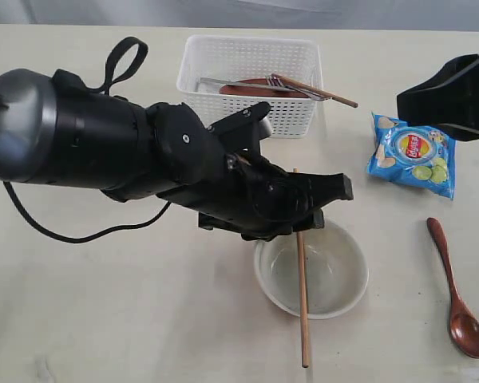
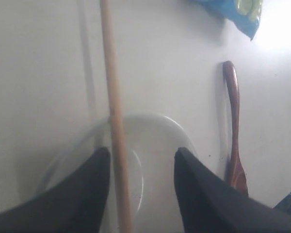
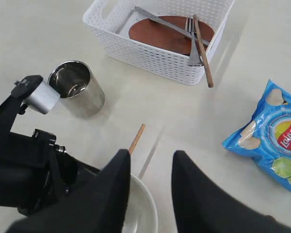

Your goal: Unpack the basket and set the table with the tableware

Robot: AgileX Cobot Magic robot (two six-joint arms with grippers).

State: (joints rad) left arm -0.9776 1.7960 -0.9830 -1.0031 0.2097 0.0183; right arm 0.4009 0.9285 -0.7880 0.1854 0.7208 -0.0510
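The off-white bowl (image 1: 327,275) stands on the table (image 1: 144,319) with one wooden chopstick (image 1: 302,279) lying across it. My left gripper (image 1: 323,203) hovers just above the bowl's far rim and is open. In the left wrist view the chopstick (image 2: 114,116) passes between the fingers (image 2: 87,194), close to one of them, untouched. The white basket (image 1: 251,80) holds the brown plate (image 3: 167,36), knife (image 3: 155,20), fork (image 3: 191,46) and the second chopstick (image 3: 202,51). The reddish spoon (image 1: 459,299) lies right of the bowl. The steel cup (image 3: 77,94) stands upright beside the left arm. My right gripper (image 1: 419,104) is only partly open and empty, raised at the right.
A blue chips bag (image 1: 411,152) lies right of the basket, under the right gripper. The bulky left arm (image 1: 144,152) stretches across the middle and hides the cup in the exterior view. A black cable (image 1: 80,231) hangs from the arm at the left.
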